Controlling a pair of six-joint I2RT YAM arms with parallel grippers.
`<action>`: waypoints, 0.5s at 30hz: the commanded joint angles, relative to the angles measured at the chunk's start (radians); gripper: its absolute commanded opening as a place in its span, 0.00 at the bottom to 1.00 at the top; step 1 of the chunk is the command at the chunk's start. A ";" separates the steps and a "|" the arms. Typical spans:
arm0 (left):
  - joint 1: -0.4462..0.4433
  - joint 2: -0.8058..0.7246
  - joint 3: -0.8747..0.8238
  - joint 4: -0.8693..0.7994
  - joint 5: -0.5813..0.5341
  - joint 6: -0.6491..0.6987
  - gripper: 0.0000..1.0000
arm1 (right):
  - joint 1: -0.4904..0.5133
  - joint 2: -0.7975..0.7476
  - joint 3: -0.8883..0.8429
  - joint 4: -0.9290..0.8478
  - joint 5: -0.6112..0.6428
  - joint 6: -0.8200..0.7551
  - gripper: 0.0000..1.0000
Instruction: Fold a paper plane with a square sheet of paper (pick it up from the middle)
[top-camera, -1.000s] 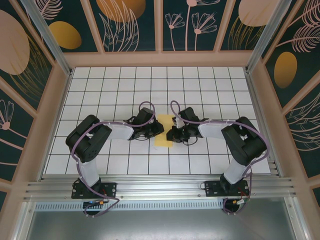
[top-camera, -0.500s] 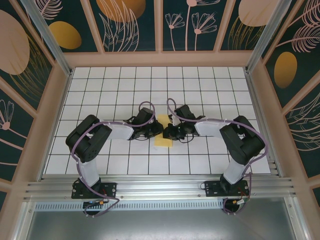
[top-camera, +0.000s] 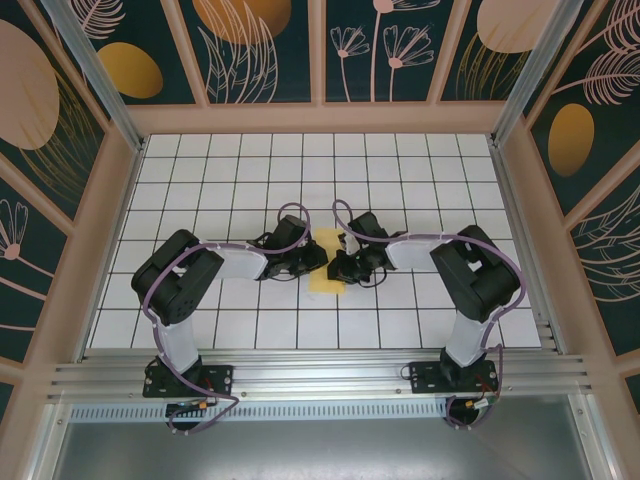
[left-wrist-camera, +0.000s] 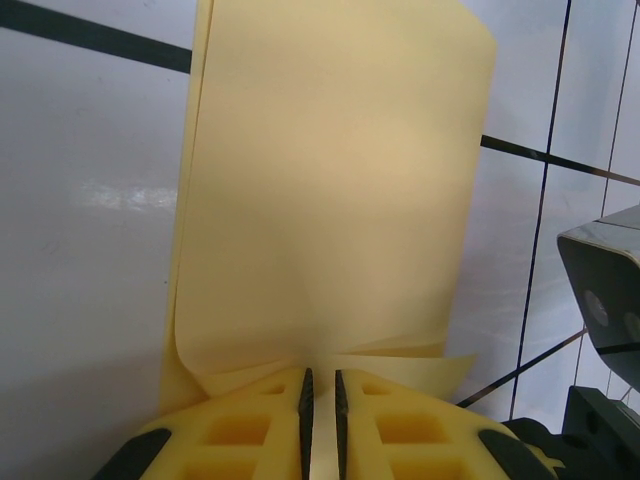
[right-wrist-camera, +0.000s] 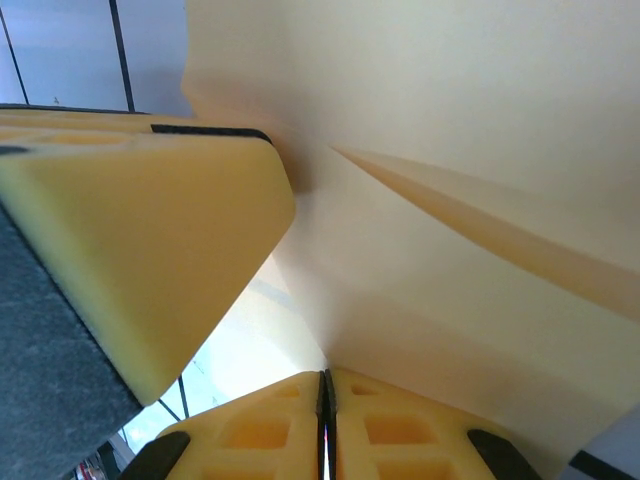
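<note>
On grid table (top-camera: 200, 180), paper (left-wrist-camera: 330, 200) pinched by left hand (left-wrist-camera: 321, 378), pressed by right hand (right-wrist-camera: 325, 380)

**Bright, even light**

The white tiled table (top-camera: 200, 180) is lit evenly from above; shadows are kept short. Glare is seen on a tile beside the square sheet of paper (left-wrist-camera: 330, 180); the near yellow foam pad (right-wrist-camera: 150, 240) is blurred.

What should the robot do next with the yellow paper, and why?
Probably crease the fold with the right gripper, keeping the left still. The left gripper is pinched shut and the closed right gripper presses on the square sheet of paper, which bends up between them.
</note>
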 joint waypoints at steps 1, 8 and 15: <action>0.002 0.023 -0.021 -0.072 -0.029 0.019 0.18 | -0.015 -0.039 -0.024 -0.079 0.009 0.020 0.13; 0.000 0.025 -0.037 -0.058 -0.038 0.007 0.17 | -0.031 -0.075 -0.094 -0.057 -0.044 0.070 0.13; 0.001 0.027 -0.033 -0.062 -0.037 0.009 0.17 | -0.031 -0.066 -0.146 -0.090 -0.007 0.081 0.12</action>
